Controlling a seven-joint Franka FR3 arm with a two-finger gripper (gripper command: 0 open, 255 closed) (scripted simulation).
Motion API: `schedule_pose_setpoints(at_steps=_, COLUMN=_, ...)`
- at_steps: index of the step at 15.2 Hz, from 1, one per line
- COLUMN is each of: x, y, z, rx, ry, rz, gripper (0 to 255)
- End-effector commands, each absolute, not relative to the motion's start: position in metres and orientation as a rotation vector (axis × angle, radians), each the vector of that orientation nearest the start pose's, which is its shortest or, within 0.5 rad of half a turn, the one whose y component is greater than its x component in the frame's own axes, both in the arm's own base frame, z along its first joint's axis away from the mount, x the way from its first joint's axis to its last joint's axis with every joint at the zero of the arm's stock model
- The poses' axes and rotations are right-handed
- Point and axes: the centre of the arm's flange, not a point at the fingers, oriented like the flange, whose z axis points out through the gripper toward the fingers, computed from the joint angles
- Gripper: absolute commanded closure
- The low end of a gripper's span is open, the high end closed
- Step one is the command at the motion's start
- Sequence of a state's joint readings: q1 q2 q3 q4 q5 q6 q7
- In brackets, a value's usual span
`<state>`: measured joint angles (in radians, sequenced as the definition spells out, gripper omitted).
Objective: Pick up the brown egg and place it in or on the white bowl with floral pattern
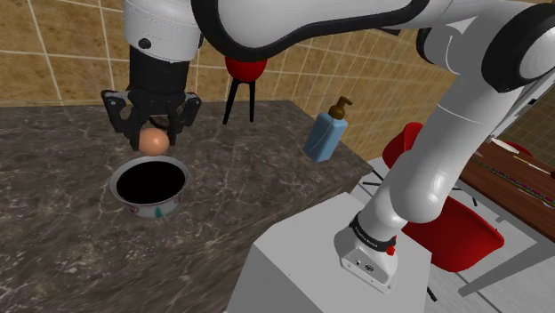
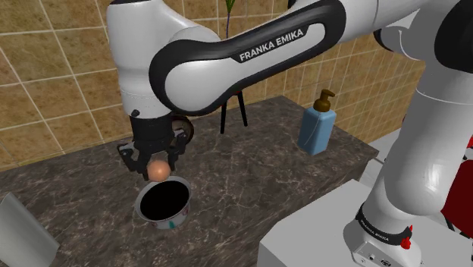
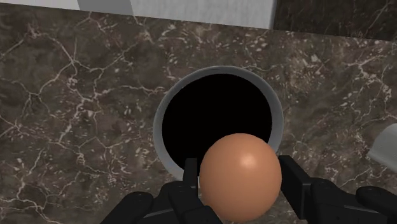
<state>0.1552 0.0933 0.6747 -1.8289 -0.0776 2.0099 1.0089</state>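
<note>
Black gripper (image 3: pixel 240 170) clenched on brown egg (image 3: pixel 242 181), fingers (image 3: pixel 189 177) pressed against both sides; egg hung above white bowl (image 1: pixel 149 210) on dark marbled counter (image 1: pixel 53 240); blue soap dispenser (image 1: pixel 326 135) stood well apart.

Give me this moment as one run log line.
gripper: shut on brown egg | position: above bowl rim | bowl: upright on dark counter | status: not yet released

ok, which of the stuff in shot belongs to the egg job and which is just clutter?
Job:
- egg, clasped in the gripper
- bowl, on the counter right under the egg

Lying about:
- blue soap bottle
- black stand with a red top
- red chair
</note>
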Motion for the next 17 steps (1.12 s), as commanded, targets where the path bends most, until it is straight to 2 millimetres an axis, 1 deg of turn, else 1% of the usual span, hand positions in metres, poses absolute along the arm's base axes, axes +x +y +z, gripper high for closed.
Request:
schedule_pose_setpoints(at_steps=1, x=0.412, y=0.428, z=0.488, rx=-3.052, ry=0.238, rz=-0.118, gripper=255)
schedule_pose_setpoints(at_steps=11, x=0.412, y=0.428, z=0.435, rx=-3.052, ry=0.238, rz=-0.118, gripper=255)
schedule_pose_setpoints(at_steps=17, x=0.412, y=0.428, z=0.435, rx=-3.052, ry=0.238, rz=-0.118, gripper=255)
